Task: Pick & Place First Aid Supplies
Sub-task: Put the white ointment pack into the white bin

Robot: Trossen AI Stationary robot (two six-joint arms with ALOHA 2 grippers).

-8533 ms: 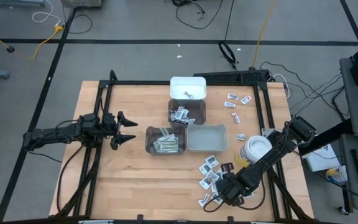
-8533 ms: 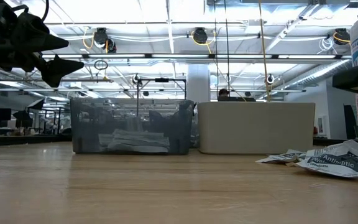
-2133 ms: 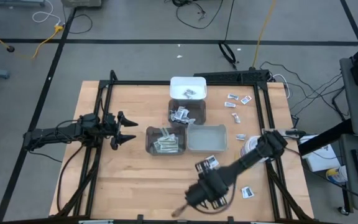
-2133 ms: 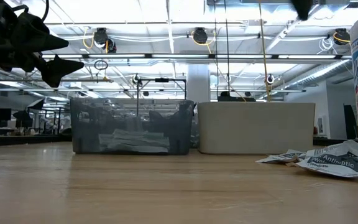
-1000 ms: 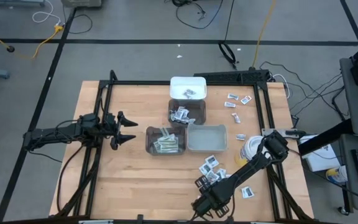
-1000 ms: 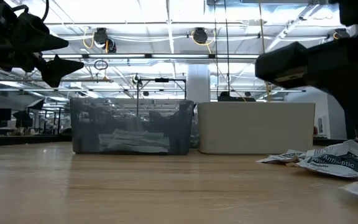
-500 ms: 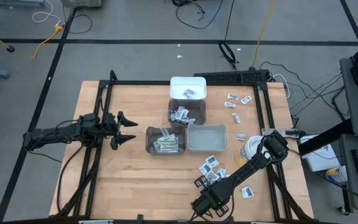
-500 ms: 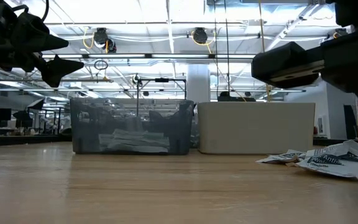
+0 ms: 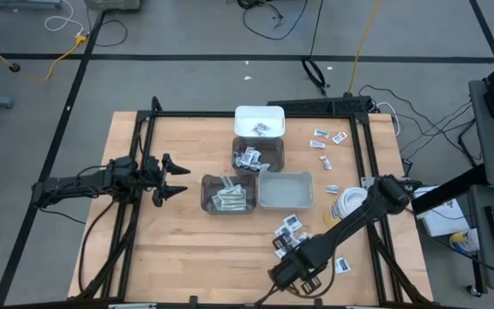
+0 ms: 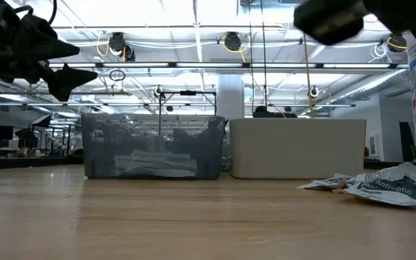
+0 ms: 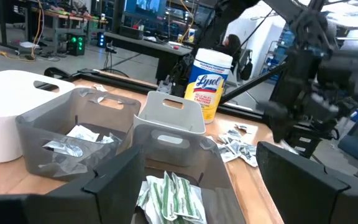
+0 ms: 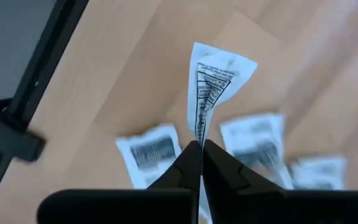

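White paper with dark print stands pinched edge-on between the fingertips of the right gripper (image 12: pixel 199 152): a square sachet (image 12: pixel 213 84), clamped by one edge so that most of it sticks out beyond the jaws, folded a little along the grip. Held that way it hangs clear of the wooden table (image 9: pixel 187 249), which suggests it is lifted for carrying rather than resting. Beneath and just beyond the gripper lie more sachets (image 12: pixel 151 149) of the same kind, loose and flat on the wood, probably the pile it came from. In the high view the right gripper (image 9: pixel 288 273) sits at the near edge of the table, its arm stretched low and long from the right side, forearm angled down, wrist turned so the fingers point at the tabletop. The bins (image 9: pixel 227 194) lie well ahead of it, toward the table's middle, likely where the sachet belongs. The left gripper (image 9: pixel 171 178) waits on the far side of the bins from the right one, fingers spread apart, holding nothing.
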